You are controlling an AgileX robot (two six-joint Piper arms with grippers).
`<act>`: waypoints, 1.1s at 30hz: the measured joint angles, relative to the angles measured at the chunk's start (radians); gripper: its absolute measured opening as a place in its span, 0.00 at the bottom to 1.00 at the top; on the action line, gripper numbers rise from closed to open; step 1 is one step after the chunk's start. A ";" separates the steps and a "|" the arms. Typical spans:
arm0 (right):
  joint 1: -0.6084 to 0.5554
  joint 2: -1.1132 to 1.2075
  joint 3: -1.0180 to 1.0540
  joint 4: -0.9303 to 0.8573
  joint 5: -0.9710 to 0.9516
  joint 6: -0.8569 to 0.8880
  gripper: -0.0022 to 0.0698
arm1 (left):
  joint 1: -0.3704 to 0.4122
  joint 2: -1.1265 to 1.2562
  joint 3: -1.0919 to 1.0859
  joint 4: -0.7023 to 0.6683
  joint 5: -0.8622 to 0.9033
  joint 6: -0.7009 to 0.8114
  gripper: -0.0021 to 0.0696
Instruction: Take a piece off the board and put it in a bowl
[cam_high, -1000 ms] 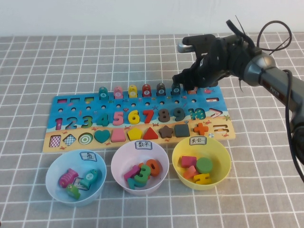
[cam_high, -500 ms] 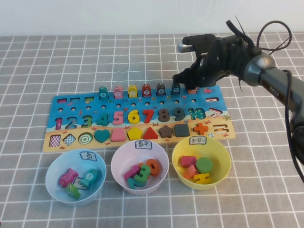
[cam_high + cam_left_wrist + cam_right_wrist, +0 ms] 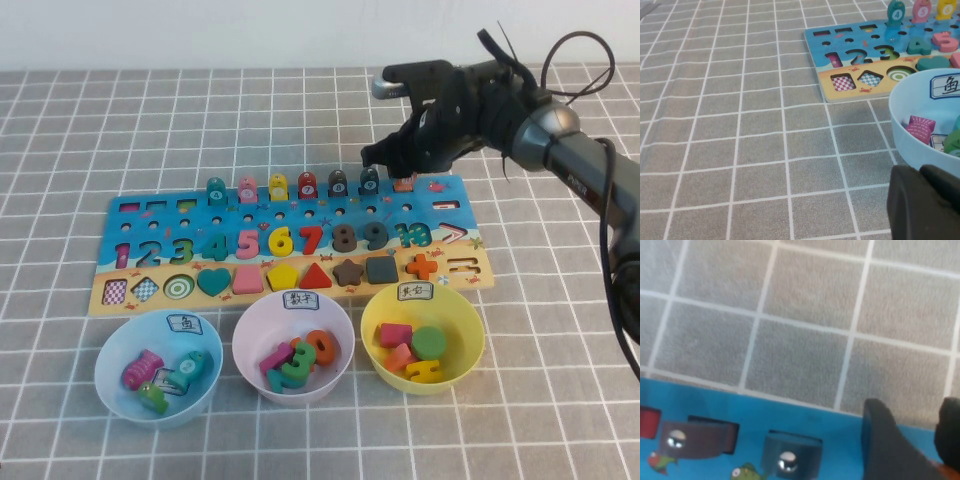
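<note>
The blue puzzle board (image 3: pixel 150 212) lies mid-table with numbers, shapes and a back row of fish pegs. My right gripper (image 3: pixel 401 168) is at the right end of that back row, shut on an orange fish piece (image 3: pixel 404 184) that sits just over the board. In the right wrist view the fingers (image 3: pixel 880 435) flank the orange piece (image 3: pixel 942 471) above the board's blue back edge (image 3: pixel 755 412). Three bowls stand in front: blue (image 3: pixel 106 362), pink (image 3: pixel 246 338), yellow (image 3: pixel 470 330). My left gripper (image 3: pixel 920 172) is shut and empty, low beside the blue bowl (image 3: pixel 905 140).
Dark fish pegs (image 3: pixel 788 460) stand right beside the held piece. Each bowl holds a few pieces. The right arm's cables (image 3: pixel 585 60) loop at the back right. Grey checked cloth (image 3: pixel 740 125) covers the table left of the board.
My right gripper and the orange piece have barely moved. The left arm, board and bowls have not moved.
</note>
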 joint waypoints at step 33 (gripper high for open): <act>0.000 -0.142 -0.051 0.004 0.282 0.000 0.30 | 0.000 0.000 0.000 0.000 0.000 0.000 0.03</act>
